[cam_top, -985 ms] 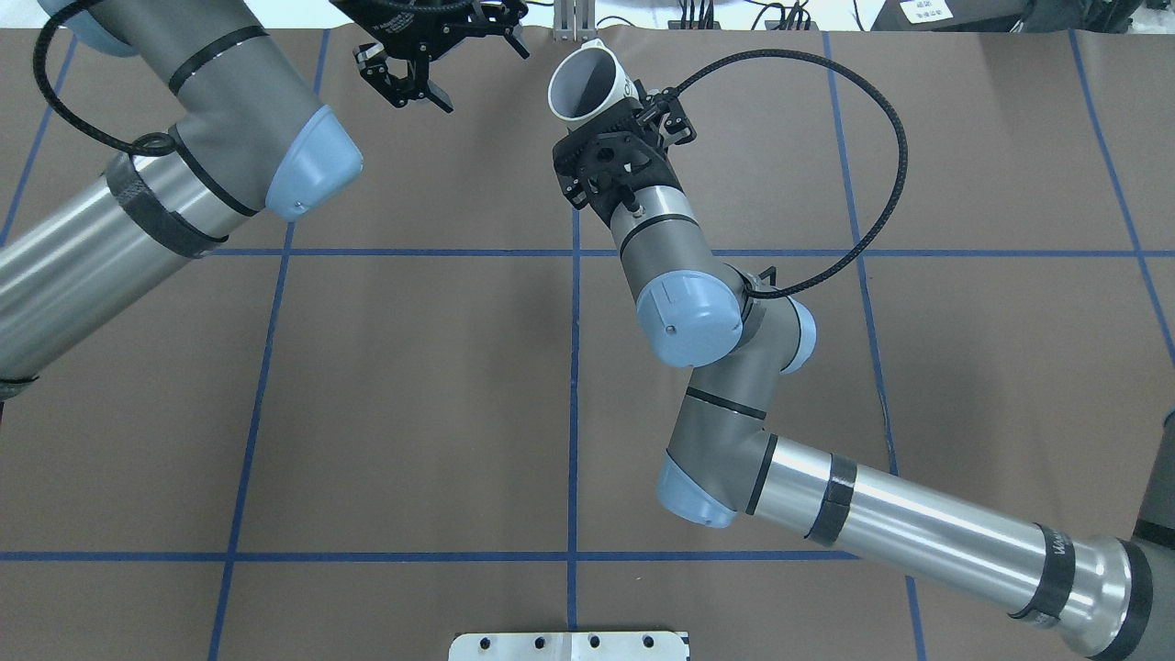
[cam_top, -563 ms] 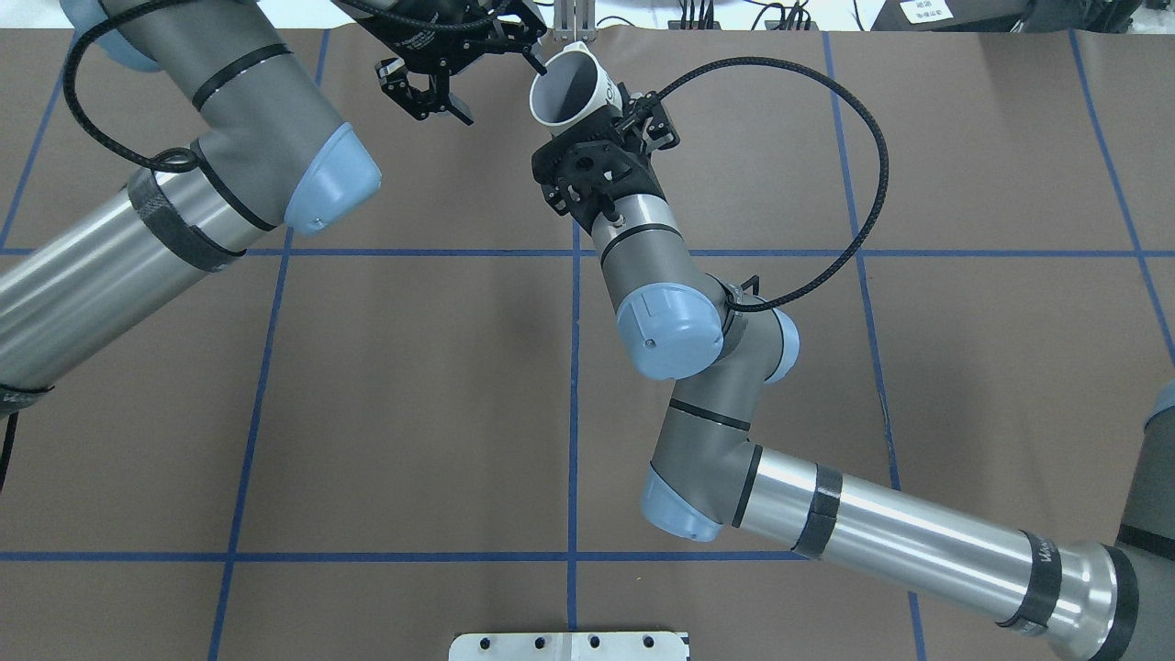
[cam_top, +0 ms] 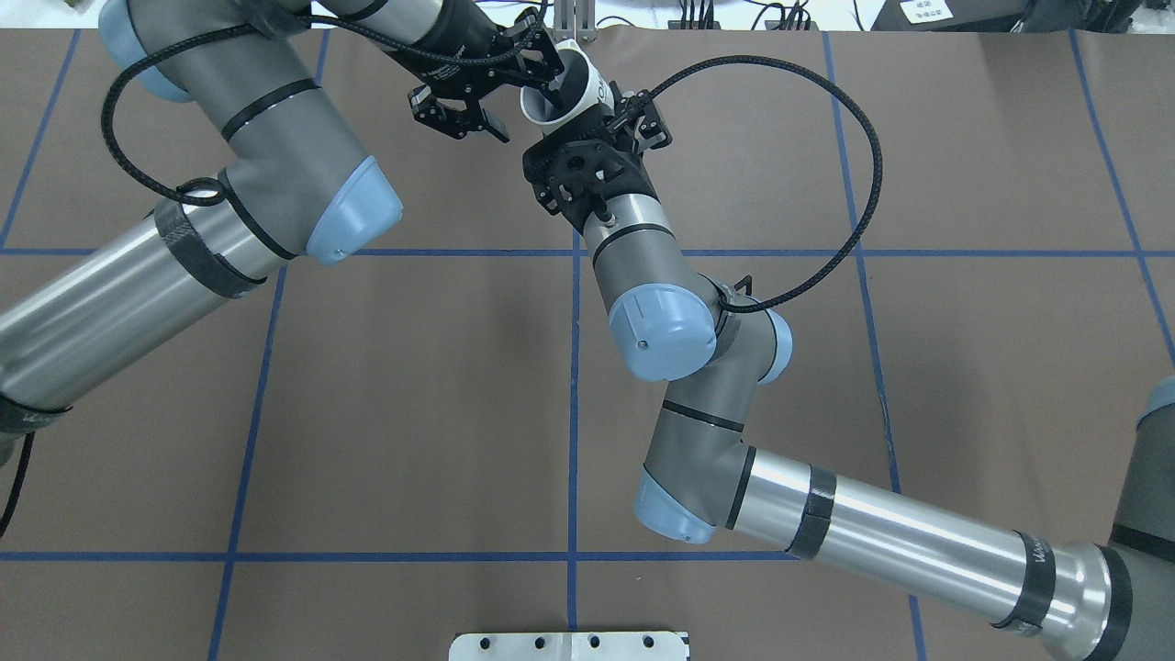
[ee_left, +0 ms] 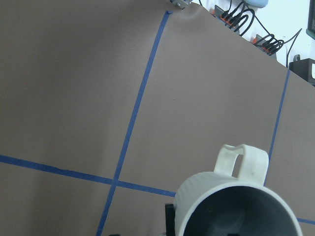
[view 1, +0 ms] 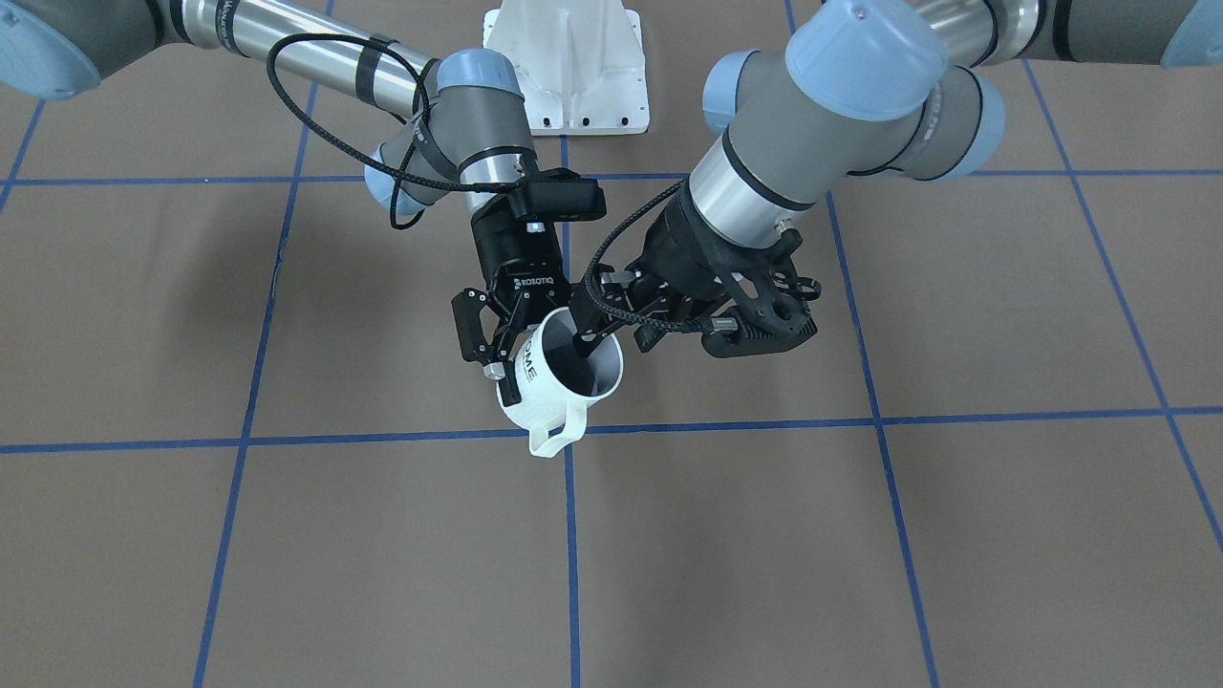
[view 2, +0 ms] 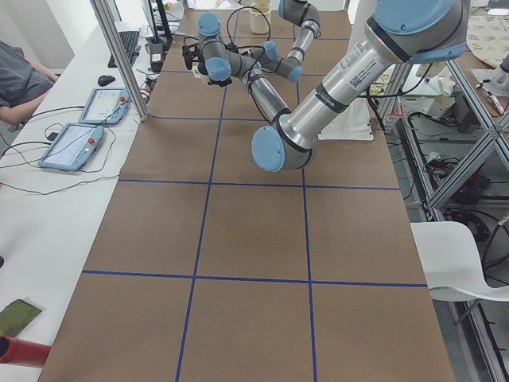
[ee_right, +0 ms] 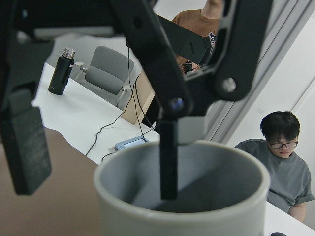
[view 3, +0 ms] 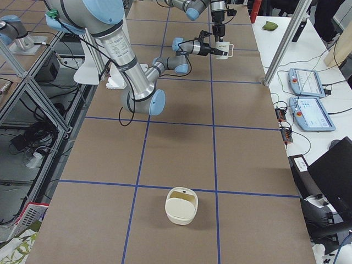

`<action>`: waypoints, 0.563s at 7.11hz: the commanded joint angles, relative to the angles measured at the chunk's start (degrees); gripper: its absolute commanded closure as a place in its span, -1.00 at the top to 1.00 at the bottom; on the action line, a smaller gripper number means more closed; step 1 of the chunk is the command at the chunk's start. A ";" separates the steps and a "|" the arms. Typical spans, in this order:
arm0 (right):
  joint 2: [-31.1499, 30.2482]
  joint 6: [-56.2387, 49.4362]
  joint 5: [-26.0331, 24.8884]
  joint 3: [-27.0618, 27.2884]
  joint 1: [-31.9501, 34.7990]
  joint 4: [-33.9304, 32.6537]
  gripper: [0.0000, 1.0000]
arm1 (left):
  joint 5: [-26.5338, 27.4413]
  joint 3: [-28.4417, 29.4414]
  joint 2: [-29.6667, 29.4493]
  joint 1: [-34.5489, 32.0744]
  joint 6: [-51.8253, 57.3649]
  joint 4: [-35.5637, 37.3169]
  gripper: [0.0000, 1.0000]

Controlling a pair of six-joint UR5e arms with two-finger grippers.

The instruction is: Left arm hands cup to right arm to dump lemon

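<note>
The left claw [cam_top: 530, 112] is spread wide and straddles the rim of the white mug [view 1: 556, 399]. One finger [ee_right: 167, 162] dips inside and the other sits outside; whether either touches the wall I cannot tell. The mug hangs tilted above the brown counter [cam_top: 413, 386], clamped across its body by the right claw [view 1: 549, 368], whose far finger is hidden behind it. The mug's floor is out of sight.
</note>
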 commanded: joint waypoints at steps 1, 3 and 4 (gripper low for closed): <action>0.01 0.00 -0.15 0.09 0.00 0.00 -0.37 | 0.05 0.01 0.07 0.18 0.17 -0.08 -0.03; -0.25 0.00 -0.15 0.17 0.00 0.27 -0.37 | 0.05 0.01 0.07 0.18 0.09 -0.08 -0.08; -0.43 0.09 -0.15 0.18 -0.09 0.44 -0.37 | 0.05 0.01 0.07 0.18 0.17 -0.08 -0.15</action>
